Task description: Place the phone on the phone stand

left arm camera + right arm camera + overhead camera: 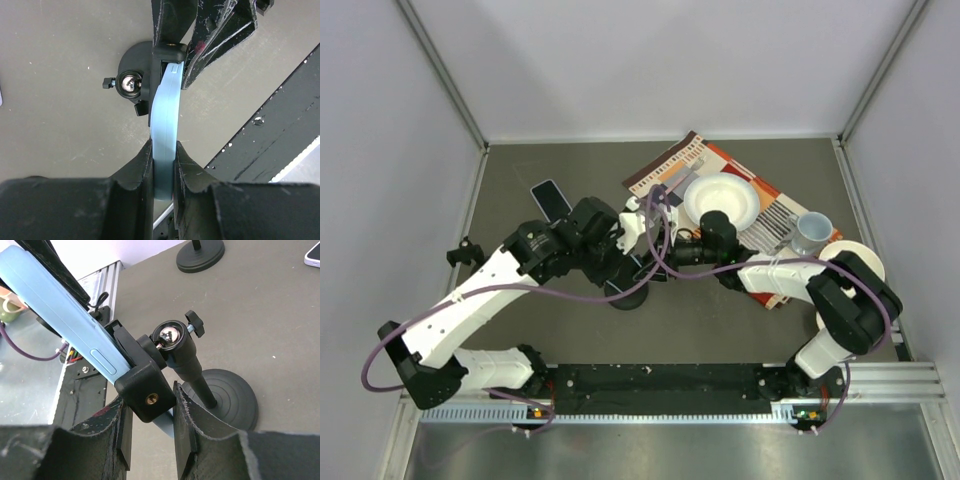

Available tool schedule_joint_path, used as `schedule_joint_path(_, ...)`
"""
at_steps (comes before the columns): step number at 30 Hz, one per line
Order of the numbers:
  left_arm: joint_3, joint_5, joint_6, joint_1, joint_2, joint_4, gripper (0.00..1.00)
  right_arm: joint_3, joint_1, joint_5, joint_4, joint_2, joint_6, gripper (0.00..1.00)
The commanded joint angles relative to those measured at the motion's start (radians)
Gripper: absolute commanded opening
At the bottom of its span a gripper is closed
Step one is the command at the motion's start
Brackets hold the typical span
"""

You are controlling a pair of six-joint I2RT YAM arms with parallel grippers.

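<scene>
**First speaker:** Where is the slim light-blue phone (165, 125)?

**Second speaker:** Its end sits in the black ball-jointed phone stand (185, 357). Left fingers (134, 172) clamp its flat faces; right fingers (187, 420) pinch the stand's holder. Probably stiff, light, slick.

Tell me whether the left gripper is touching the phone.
Touching. The left wrist view shows the left gripper clamped on the phone, a finger pressed against each face, no gap.
</scene>
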Motion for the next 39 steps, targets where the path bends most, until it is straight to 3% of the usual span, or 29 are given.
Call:
schedule_joint_path(1, 0.085, -0.034, -0.03, -0.005, 0.013, 0.103, 0.0, -0.057, 0.042, 0.022, 0.249, 0.011, 0.229, 0.0)
schedule_joint_path(8, 0.088, -0.017, -0.066, -0.005, 0.03, 0.117, 0.0, -0.056, 0.108, 0.082, 0.338, 0.093, 0.299, 0.0)
schedule_joint_path(15, 0.043, -0.047, -0.066, -0.003, -0.019, 0.142, 0.0, -0.044, 0.111, 0.111, 0.151, 0.016, 0.207, 0.0)
schedule_joint_path(16, 0.028, -0.054, -0.064, -0.005, -0.026, 0.162, 0.0, -0.038, 0.111, 0.127, 0.109, -0.013, 0.19, 0.06)
schedule_joint_path(17, 0.025, -0.053, -0.061, -0.005, -0.034, 0.166, 0.0, -0.032, 0.111, 0.135, 0.032, -0.034, 0.161, 0.22)
schedule_joint_path(20, 0.028, -0.036, -0.04, -0.005, -0.046, 0.165, 0.0, -0.033, 0.111, 0.189, -0.052, -0.105, 0.125, 0.49)
schedule_joint_path(23, 0.03, -0.014, -0.007, -0.005, -0.06, 0.156, 0.0, -0.028, 0.108, 0.198, -0.136, -0.145, 0.089, 0.61)
schedule_joint_path(28, 0.049, 0.044, 0.034, -0.005, -0.045, 0.123, 0.0, -0.013, 0.094, 0.212, -0.28, -0.198, 0.021, 0.66)
schedule_joint_path(36, 0.1, -0.08, -0.012, -0.003, 0.067, 0.091, 0.0, -0.059, 0.007, 0.404, -0.413, -0.321, 0.032, 0.8)
schedule_joint_path(39, 0.109, -0.103, -0.041, -0.002, 0.069, 0.111, 0.19, -0.084, -0.032, 0.419, -0.443, -0.372, 0.061, 0.87)
